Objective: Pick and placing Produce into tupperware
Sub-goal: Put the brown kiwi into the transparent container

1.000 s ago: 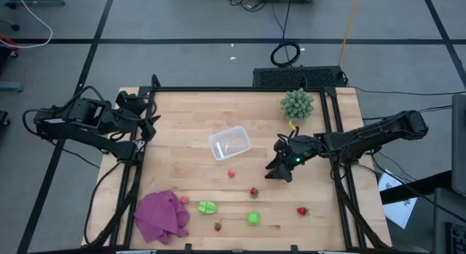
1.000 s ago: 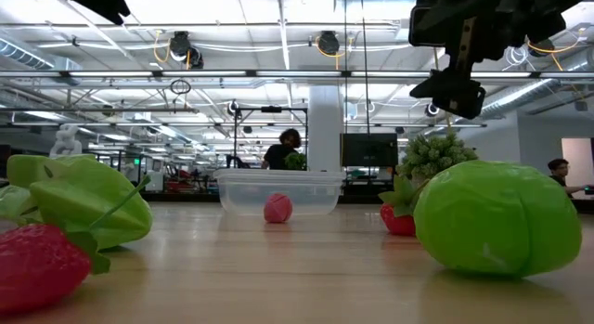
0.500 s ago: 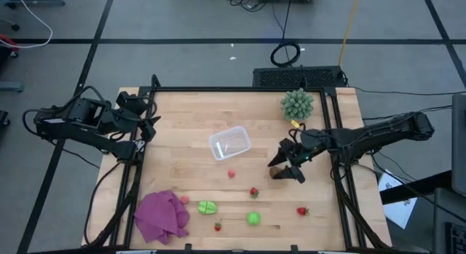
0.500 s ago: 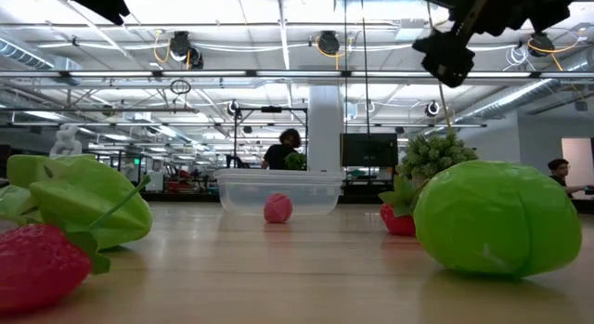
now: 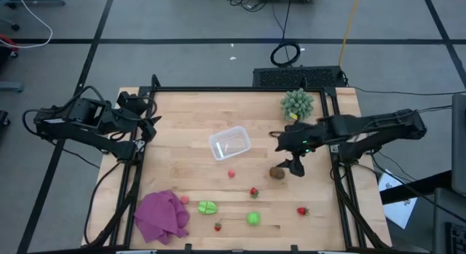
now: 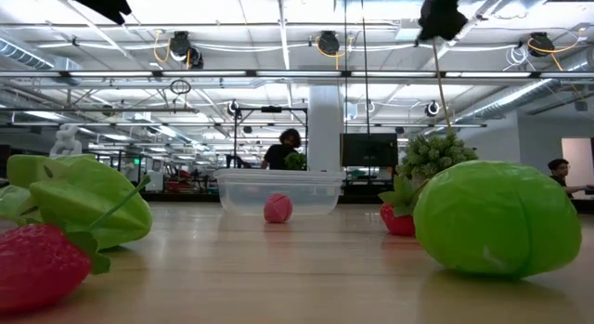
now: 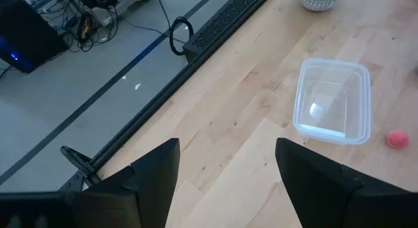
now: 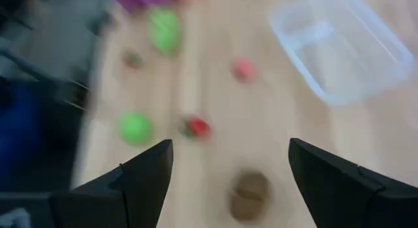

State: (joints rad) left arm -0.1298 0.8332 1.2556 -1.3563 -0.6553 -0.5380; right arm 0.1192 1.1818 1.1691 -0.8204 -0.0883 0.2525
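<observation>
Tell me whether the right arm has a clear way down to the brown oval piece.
Probably yes. The right gripper is open, just beside the brown oval, which lies alone on bare wood; the nearest strawberry and the tupperware sit well clear.

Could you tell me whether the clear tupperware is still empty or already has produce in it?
Empty. From above, the tupperware shows only bare clear plastic; the brown oval and red pieces lie on the table outside it.
</observation>
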